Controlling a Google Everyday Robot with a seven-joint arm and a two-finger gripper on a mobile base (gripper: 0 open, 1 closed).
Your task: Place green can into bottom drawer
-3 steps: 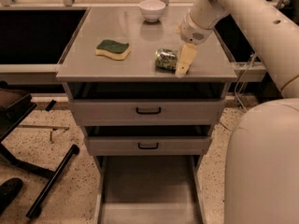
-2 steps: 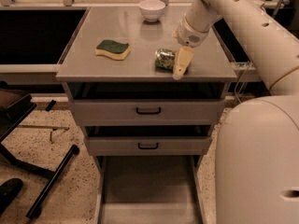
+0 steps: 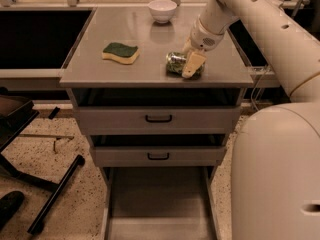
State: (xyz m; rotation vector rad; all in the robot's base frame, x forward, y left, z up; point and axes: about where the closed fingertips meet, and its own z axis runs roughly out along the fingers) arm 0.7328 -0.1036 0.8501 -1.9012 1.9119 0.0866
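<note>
My claw (image 3: 190,66) sits over the can (image 3: 175,63) near the top's (image 3: 145,66) front edge; whether it grips, I cannot tell. Below 2 upper drawers (image 3: 158,118), the bottom drawer (image 3: 157,204) stands open.

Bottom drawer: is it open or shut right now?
Open. The bottom drawer juts out past the two upper drawers, its grey floor showing. The gripper is up on the cabinet top at the green can.
</note>
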